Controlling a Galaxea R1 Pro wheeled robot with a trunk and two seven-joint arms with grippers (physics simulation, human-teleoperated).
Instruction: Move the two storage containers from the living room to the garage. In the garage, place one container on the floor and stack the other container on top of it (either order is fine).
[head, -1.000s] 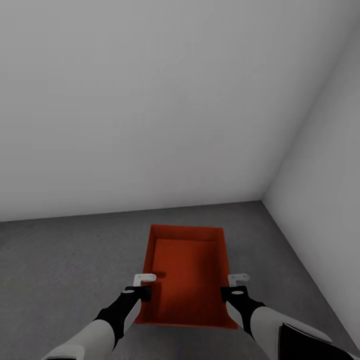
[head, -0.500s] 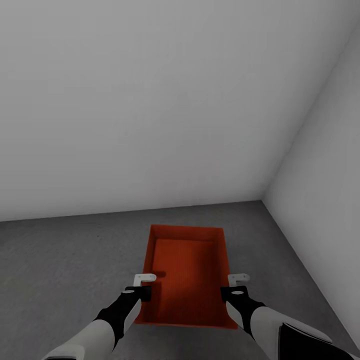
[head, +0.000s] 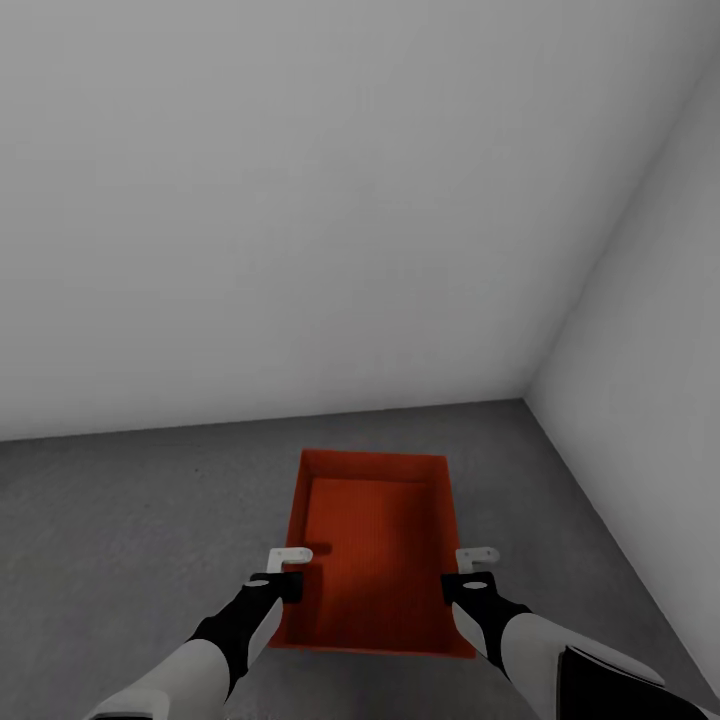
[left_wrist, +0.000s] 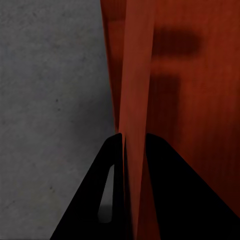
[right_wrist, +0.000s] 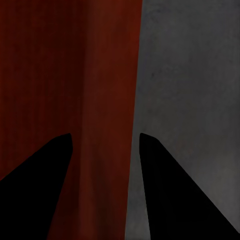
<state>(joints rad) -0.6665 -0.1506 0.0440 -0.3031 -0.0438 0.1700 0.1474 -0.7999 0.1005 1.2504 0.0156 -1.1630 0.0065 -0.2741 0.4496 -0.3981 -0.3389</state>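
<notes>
One orange-red storage container (head: 375, 545) lies open-topped, low over the dark grey concrete floor (head: 130, 520) of the garage, near a wall corner. My left gripper (head: 290, 570) is at its left wall. In the left wrist view the left gripper (left_wrist: 134, 145) has its black fingers pinched tight on that thin wall of the container (left_wrist: 190, 75). My right gripper (head: 475, 568) is at the container's right wall. In the right wrist view the right gripper (right_wrist: 105, 137) straddles that wall of the container (right_wrist: 50, 65) with its fingers wide apart.
Plain grey-white walls (head: 300, 200) rise close behind the container, and a side wall (head: 650, 400) meets them in a corner at the right. Bare concrete floor (left_wrist: 50, 75) stretches out to the left of the container, and a narrower strip of floor (right_wrist: 190, 75) lies to its right.
</notes>
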